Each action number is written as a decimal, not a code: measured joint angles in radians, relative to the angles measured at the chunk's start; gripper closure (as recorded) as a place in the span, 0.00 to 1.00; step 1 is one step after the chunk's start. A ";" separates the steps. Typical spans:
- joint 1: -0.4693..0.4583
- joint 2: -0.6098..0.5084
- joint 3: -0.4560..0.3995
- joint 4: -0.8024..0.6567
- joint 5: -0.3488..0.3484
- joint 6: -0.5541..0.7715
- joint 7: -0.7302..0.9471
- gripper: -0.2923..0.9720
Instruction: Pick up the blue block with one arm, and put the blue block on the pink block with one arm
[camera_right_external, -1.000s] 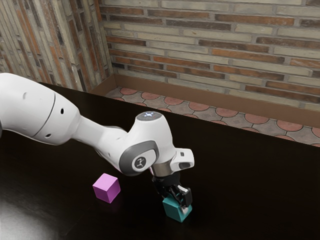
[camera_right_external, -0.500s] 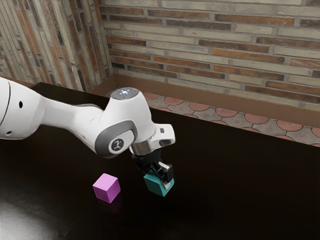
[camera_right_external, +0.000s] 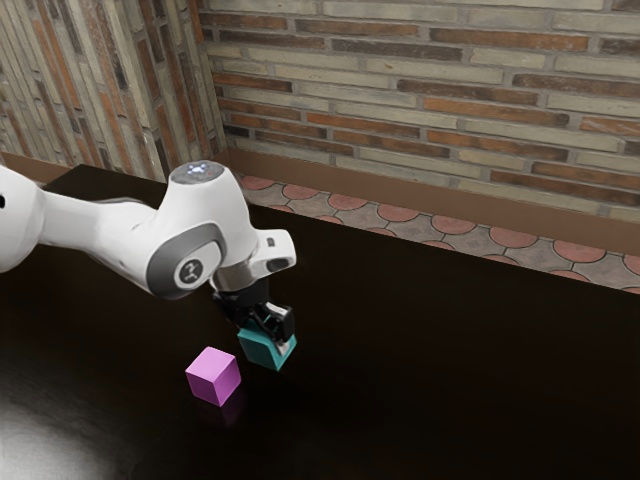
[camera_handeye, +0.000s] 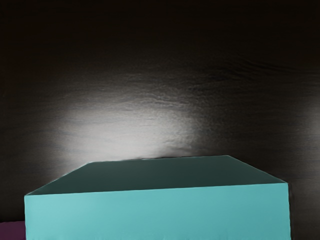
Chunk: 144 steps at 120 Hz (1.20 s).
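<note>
Tightly in claw (camera_right_external: 272, 333): blue block (camera_right_external: 258, 351).

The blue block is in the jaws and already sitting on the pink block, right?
Not quite. The jaws hold the blue block, but it is not on the pink block: the exterior view shows it beside it, toward that view's right.

The teal-ish blue block (camera_right_external: 264, 351) is held up tilted, just beside the pink block (camera_right_external: 212, 376), which is laid flat.
</note>
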 joint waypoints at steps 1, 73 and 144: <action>-0.001 -0.001 0.003 0.000 0.000 0.000 0.002 0.48; -0.008 -0.090 0.169 -0.084 0.001 -0.036 0.154 0.47; -0.010 -0.105 0.210 -0.124 0.000 -0.052 0.234 0.47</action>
